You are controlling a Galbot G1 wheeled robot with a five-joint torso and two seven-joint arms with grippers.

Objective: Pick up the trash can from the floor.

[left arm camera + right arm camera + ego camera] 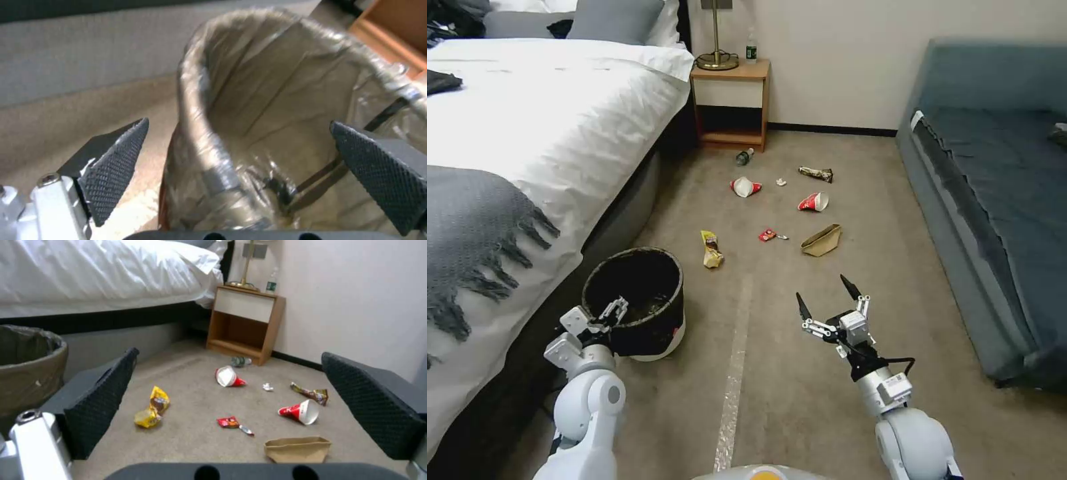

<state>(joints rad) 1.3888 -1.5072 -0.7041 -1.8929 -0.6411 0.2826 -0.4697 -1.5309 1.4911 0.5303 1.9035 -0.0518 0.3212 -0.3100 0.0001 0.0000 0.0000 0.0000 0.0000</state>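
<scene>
Trash can [639,303] upright on carpet floor [800,393], just beside the bed [527,133]. Left hand [240,173] spread wide, straddling the can's near rim, not closed on it. Right hand [826,299] spread wide, empty, hovering above carpet near the tape strip [732,380].

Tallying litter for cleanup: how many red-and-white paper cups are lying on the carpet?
2. One red-and-white paper cup lies tipped over nearer the wooden nightstand; the other red-and-white cup lies nearer the blue sofa, beyond the brown paper bag. More could hide under the bed.
</scene>
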